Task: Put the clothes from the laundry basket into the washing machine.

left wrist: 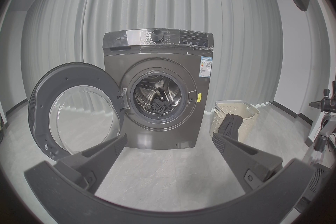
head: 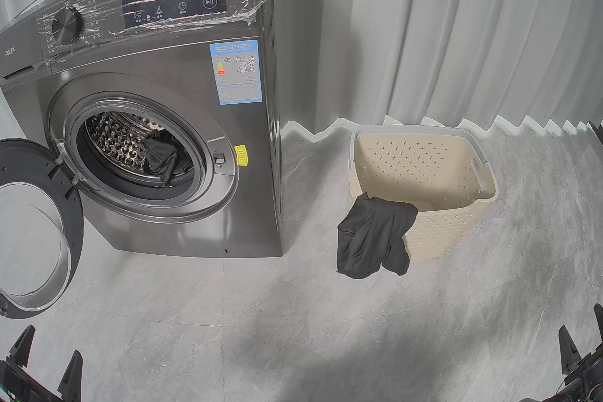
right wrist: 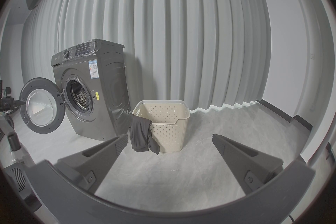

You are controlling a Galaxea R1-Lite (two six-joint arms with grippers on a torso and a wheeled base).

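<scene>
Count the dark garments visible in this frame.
2. A dark garment lies in the washing machine drum; a second garment hangs over the laundry basket rim. More may lie hidden inside the basket.

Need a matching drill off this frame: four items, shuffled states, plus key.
1 washing machine door
2 drum
3 laundry basket
4 left gripper

A open, holding nothing
B bunched garment inside
C swung wide open
D draped garment hanging over its rim

Pairs: 1-C, 2-B, 3-D, 4-A
</scene>
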